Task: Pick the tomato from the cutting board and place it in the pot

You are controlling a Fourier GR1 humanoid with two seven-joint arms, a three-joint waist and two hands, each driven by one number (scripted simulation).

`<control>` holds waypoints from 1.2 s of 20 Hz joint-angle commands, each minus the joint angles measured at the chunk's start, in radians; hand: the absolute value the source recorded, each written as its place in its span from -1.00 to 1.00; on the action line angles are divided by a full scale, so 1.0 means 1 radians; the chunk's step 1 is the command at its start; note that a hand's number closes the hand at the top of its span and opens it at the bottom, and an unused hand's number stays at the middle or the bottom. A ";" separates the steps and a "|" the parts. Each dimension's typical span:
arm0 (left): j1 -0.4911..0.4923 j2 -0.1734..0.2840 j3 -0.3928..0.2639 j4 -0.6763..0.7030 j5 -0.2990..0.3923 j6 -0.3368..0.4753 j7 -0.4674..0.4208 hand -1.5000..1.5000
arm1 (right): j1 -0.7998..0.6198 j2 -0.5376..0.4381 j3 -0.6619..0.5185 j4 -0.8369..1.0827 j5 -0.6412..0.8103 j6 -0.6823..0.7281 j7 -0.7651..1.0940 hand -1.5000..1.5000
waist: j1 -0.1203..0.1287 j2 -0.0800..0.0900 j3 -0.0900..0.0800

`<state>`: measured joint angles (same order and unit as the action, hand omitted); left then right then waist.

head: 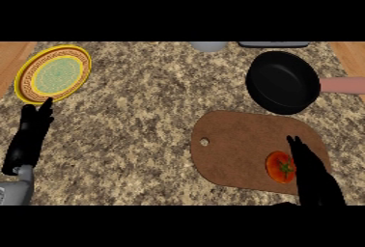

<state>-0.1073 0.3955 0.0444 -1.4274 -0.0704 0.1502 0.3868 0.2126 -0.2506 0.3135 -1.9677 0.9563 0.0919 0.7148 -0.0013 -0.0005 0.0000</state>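
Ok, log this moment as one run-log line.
phase: reaching | right hand: open, beside tomato on cutting board | left hand: open, resting near plate | pot: empty

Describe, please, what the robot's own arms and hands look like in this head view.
Both hands are matte black with slim, tapering fingers: the left hand at the view's left, the right hand at lower right. A light grey, smooth forearm segment shows only below the left hand. No cables or sleeves are visible.
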 commanded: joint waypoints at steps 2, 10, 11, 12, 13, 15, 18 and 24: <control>0.028 -0.031 0.024 -0.041 -0.041 -0.005 0.008 0.00 | -0.033 0.036 -0.043 0.080 -0.012 0.001 -0.036 -1.00 | 0.001 0.000 0.000; 0.005 -0.060 0.062 0.023 -0.070 -0.036 -0.027 0.00 | -0.067 0.101 -0.037 0.090 -0.005 0.029 -0.023 -1.00 | -0.001 0.000 0.000; 0.028 -0.024 0.100 0.007 -0.037 -0.077 -0.046 0.00 | -0.049 0.050 -0.102 0.079 -0.056 0.070 -0.054 -1.00 | 0.000 0.000 0.000; -0.015 -0.051 0.081 0.018 -0.062 -0.062 -0.009 0.00 | -0.087 0.069 -0.111 0.182 -0.037 0.013 -0.104 -1.00 | 0.000 0.000 0.000; 0.006 -0.059 0.067 -0.020 -0.075 -0.062 -0.002 0.00 | -0.044 0.041 -0.131 0.158 -0.054 0.015 -0.135 -1.00 | 0.000 0.000 0.000; 0.003 -0.046 0.087 -0.068 -0.064 -0.079 0.051 0.00 | -0.092 0.067 -0.129 0.226 -0.032 -0.007 -0.144 -1.00 | 0.002 0.000 0.000; 0.025 -0.079 0.082 -0.026 -0.082 -0.086 -0.006 0.00 | -0.115 0.094 -0.133 0.318 -0.019 -0.052 -0.189 -1.00 | 0.002 0.000 0.000; 0.058 -0.093 0.098 -0.063 -0.107 -0.084 -0.007 0.00 | -0.162 0.075 -0.173 0.318 -0.024 -0.043 -0.235 1.00 | 0.003 0.000 0.000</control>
<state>-0.0915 0.3170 0.1402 -1.4483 -0.1655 0.0690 0.3727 0.0883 -0.1585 0.1711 -1.6788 0.9251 0.0632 0.5230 -0.0005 -0.0018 -0.0016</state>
